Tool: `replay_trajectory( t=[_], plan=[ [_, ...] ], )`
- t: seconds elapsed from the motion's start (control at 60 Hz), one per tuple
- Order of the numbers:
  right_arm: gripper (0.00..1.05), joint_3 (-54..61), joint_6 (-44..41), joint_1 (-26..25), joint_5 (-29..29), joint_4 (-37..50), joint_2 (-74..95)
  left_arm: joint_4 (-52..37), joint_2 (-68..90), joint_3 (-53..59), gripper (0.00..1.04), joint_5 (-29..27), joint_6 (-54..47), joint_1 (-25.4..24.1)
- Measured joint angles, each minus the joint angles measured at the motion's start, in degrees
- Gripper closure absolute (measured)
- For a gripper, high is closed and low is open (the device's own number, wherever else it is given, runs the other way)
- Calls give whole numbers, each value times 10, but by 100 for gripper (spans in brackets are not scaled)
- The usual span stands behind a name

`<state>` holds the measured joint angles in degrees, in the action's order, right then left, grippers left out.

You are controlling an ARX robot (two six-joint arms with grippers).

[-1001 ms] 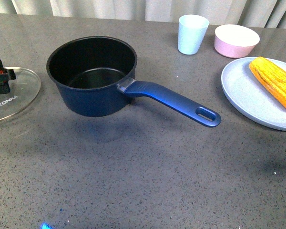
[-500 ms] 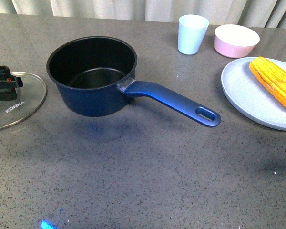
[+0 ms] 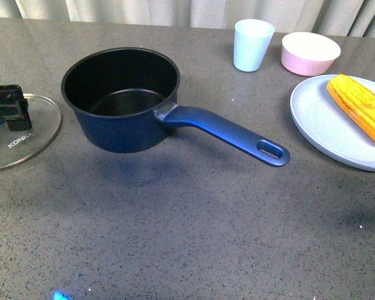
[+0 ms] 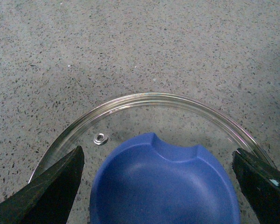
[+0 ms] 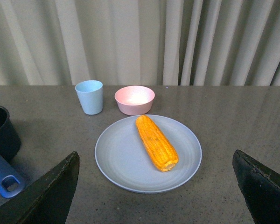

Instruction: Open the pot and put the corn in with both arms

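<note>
The pot (image 3: 120,100) stands open on the grey table, black inside and empty, with its long blue handle (image 3: 228,134) pointing to the right front. Its glass lid (image 3: 22,134) lies on the table at the far left. My left gripper (image 3: 9,107) is open over it. In the left wrist view the fingers (image 4: 60,186) stand apart on either side of the blue knob (image 4: 163,186). The corn (image 3: 361,107) lies on a pale blue plate (image 3: 325,125) at the right. My right gripper (image 5: 155,161) is open and empty, back from the corn (image 5: 156,142).
A pale blue cup (image 3: 252,44) and a pink bowl (image 3: 309,53) stand at the back right, behind the plate. A curtain hangs behind the table. The pot's wall (image 5: 2,130) and the end of its handle (image 5: 4,182) show in the right wrist view.
The lid and my left gripper have shifted a little to the right. The pot, corn and plate have not moved.
</note>
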<state>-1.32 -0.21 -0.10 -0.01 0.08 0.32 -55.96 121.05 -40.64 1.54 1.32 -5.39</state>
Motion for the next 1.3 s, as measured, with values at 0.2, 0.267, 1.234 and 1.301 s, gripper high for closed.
replay_trajectory(
  t=[0.2,0.267,1.234,1.301],
  plan=[
    [9,0,0,0,0,0,0,9,-70,53,9,4,0,-7],
    [9,0,0,0,0,0,0,9,-91,70,9,7,1,-11],
    [9,0,0,0,0,0,0,-67,-483,316,102,37,-7,0],
    [9,0,0,0,0,0,0,-49,-520,330,103,29,-7,5]
  ],
)
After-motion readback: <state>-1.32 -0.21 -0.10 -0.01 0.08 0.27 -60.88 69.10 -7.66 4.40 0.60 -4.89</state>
